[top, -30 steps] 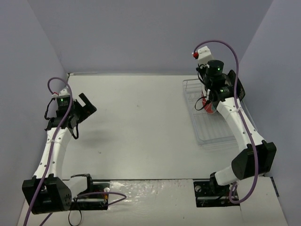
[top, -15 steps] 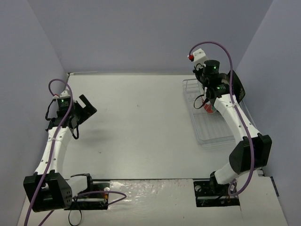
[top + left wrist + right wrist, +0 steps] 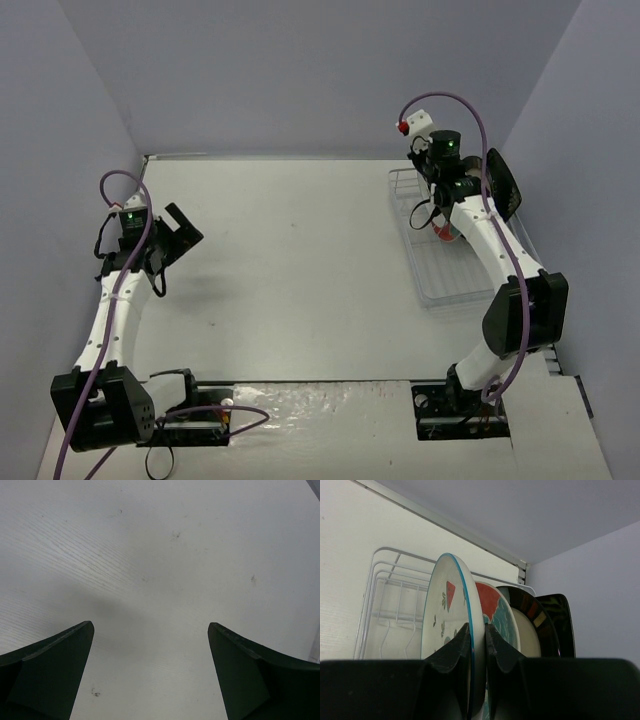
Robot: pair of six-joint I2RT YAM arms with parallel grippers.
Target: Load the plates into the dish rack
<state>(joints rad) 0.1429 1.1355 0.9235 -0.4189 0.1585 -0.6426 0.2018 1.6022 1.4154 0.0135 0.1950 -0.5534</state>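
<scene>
In the right wrist view my right gripper is shut on the rim of the white watermelon plate, which it holds upright on edge. Close behind it stand the red-and-teal plate, the black-rimmed plate and the square black plate, all upright in the dish rack. My fingers hide the held plate's lower edge. From above, the right gripper hangs over the far half of the rack. My left gripper is open over bare table at the left, its fingers holding nothing.
The rack sits along the table's right side, near the right wall. The back wall and a table-edge rail run just beyond the rack's far end. White tabletop lies between the two arms.
My right wrist has shifted down with the plate still in its grip. The left arm has barely moved.
</scene>
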